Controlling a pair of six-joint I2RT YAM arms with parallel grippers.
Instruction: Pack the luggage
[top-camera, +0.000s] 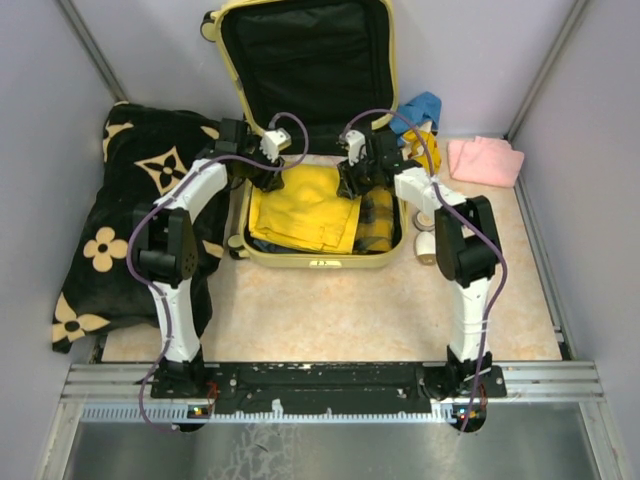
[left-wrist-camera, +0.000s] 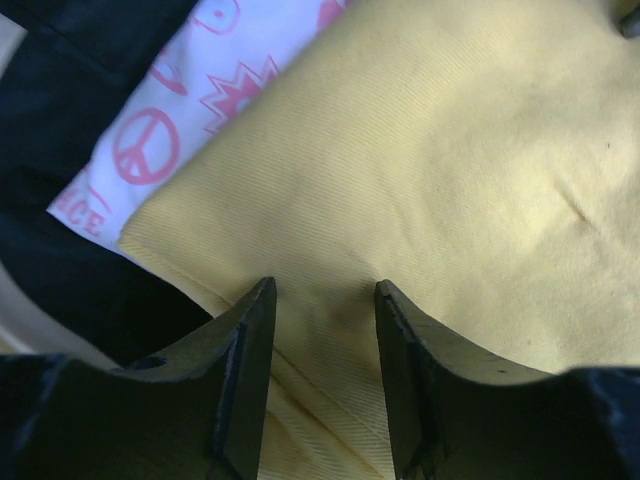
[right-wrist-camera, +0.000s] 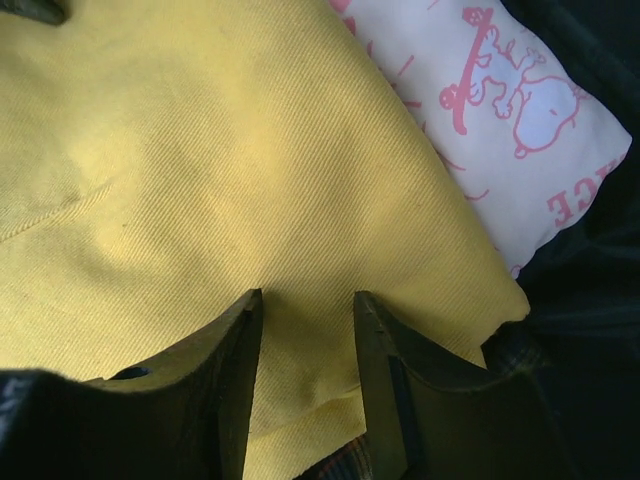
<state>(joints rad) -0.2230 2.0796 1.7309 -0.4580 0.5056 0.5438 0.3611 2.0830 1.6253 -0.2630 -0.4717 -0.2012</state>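
The pale-yellow suitcase (top-camera: 320, 262) lies open, its black-lined lid (top-camera: 300, 60) standing against the back wall. A folded yellow garment (top-camera: 305, 210) lies in the lower shell over a dark plaid item (top-camera: 378, 215). My left gripper (top-camera: 268, 180) is open at the garment's far left corner, its jaws resting on the yellow fabric (left-wrist-camera: 420, 150). My right gripper (top-camera: 350, 185) is open at the far right corner, its jaws on the same fabric (right-wrist-camera: 200, 170). A white cloth with pink print (left-wrist-camera: 170, 130) shows beneath the garment, also in the right wrist view (right-wrist-camera: 500, 110).
A black blanket with tan flowers (top-camera: 130, 220) lies left of the suitcase. A pink folded cloth (top-camera: 484, 160) and a blue cloth (top-camera: 422, 105) lie at the back right. Small white objects (top-camera: 427, 245) sit by the suitcase's right side.
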